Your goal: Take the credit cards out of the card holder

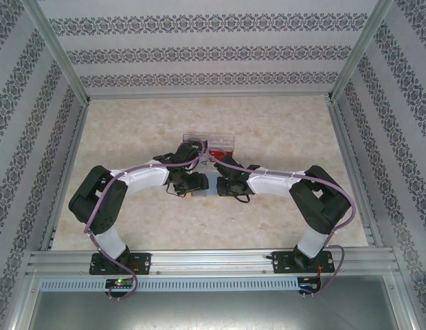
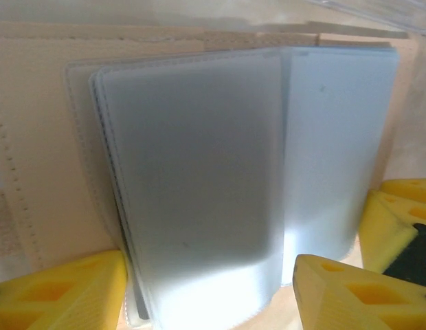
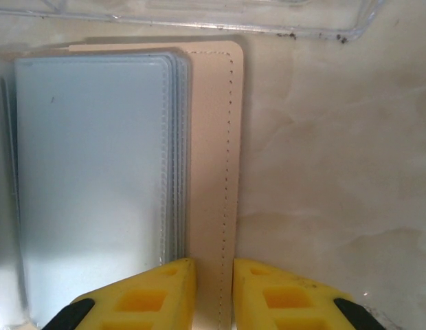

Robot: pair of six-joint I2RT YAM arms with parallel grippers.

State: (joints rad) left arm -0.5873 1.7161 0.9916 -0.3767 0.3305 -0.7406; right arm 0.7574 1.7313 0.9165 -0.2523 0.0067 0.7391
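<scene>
From the top I see the holder (image 1: 211, 187) open mid-counter (image 1: 130, 137). On the left wrist, my left jaws stand open astride its sleeves (image 2: 199, 172). On the right wrist, the right jaws are almost closed over the cover (image 3: 216, 172); I cannot tell if they grip.

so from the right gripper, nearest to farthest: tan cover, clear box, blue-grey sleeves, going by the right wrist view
1. tan cover, between the fingertips of the right gripper
2. blue-grey sleeves, just left
3. clear box, far top edge
</scene>
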